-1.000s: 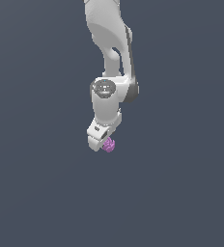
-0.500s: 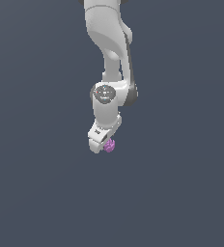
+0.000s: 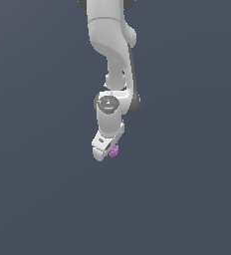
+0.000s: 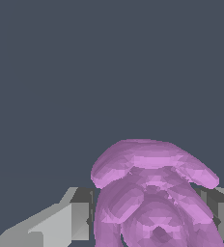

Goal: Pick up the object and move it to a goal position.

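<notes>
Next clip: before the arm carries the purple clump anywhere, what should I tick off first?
1. Purple clump sits between the fingers: ok, one finger shows on each side of it in the wrist view.
2. Gripper shut on the clump: not yet, both fingers are still open around it.
3. Clump seated deep enough: cannot tell; in the exterior view it pokes out at the gripper's tip.
4. Clump lifted off any surface: not yet, the gripper hasn't closed on it.
5. Goal position marked: not ok, neither view shows a marker.
6. Obstacles near the arm: ok, none in view.
</notes>
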### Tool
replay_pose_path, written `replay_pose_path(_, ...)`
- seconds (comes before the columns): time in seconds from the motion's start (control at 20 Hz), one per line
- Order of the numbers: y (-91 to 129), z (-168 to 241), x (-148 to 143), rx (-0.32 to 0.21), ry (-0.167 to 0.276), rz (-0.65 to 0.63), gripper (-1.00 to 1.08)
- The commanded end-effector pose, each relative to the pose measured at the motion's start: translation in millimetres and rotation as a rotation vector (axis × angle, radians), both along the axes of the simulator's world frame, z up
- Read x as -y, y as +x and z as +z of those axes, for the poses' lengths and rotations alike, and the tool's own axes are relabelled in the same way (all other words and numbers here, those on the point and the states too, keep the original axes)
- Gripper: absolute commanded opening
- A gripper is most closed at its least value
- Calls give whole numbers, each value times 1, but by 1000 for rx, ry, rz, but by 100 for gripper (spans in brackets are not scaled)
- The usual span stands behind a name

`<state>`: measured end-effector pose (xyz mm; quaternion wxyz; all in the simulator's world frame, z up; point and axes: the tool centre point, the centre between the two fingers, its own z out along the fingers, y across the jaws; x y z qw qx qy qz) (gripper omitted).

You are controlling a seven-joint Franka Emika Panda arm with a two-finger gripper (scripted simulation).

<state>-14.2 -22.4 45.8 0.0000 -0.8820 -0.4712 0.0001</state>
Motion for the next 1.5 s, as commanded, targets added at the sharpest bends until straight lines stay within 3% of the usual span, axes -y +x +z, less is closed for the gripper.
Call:
replay_pose_path(0.0, 0, -1, 0, 0, 0, 0, -100)
replay_pose_path(0.75, 3, 16, 5, 1, 0, 0, -100)
replay_pose_path(1.45, 19, 133, 38, 1, 2, 2, -100)
